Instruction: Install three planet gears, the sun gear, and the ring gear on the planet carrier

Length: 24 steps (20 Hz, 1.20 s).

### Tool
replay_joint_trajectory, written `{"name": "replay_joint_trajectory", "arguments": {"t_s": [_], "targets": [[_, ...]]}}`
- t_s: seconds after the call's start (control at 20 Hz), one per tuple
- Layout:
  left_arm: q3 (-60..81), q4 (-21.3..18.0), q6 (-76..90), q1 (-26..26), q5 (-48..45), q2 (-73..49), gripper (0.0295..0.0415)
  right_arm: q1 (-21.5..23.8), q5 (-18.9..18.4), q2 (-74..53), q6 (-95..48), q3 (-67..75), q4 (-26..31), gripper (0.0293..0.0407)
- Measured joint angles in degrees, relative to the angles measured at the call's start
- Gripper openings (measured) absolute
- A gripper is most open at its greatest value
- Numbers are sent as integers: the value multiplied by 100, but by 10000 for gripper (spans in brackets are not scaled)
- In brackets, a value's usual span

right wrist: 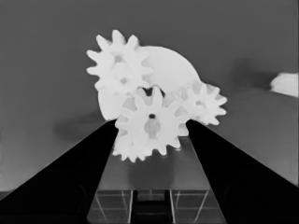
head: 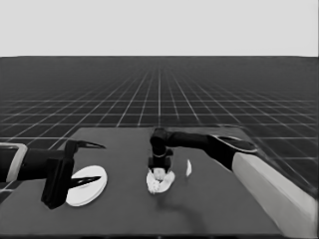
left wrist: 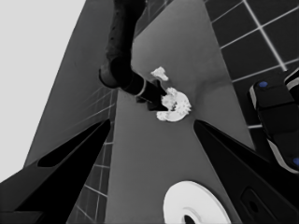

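— While the right gripper [head: 160,171] hangs straight down over the smaller round part [head: 160,182] at mid-desk, what can you see under it?
— From the head view, little: most of that part shows below the fingers, but small. The right wrist view helps: a gear [right wrist: 151,123] sits between the two fingers [right wrist: 79,172], each touching one of its sides, so they're closed on it.
— Other gears?
— Two more on the smaller round part, one [right wrist: 119,66] on its far side, one [right wrist: 203,103] beside it. A fourth peeks out low behind the held gear, mostly hidden.
— The larger round part [head: 87,185]?
— Toward the desk's [head: 214,199] left end, under the waiting left gripper [head: 89,163], whose fingers stand wide apart. Its edge is cut off in the left wrist view.
— And that sliver?
— A thin white piece [head: 189,168], just right of the cluster, apart from it.
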Motion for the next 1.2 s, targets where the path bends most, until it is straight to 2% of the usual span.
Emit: {"name": "replay_joint_trajectory", "arguments": {"t_s": [0.4, 1.2], "targets": [[0, 0, 0, 0, 0, 0, 385, -109, 35, 19, 22, -76, -71, 309], [0, 0, 0, 0, 0, 0, 385, -148, 36, 15, 952, -79, -70, 309]]}}
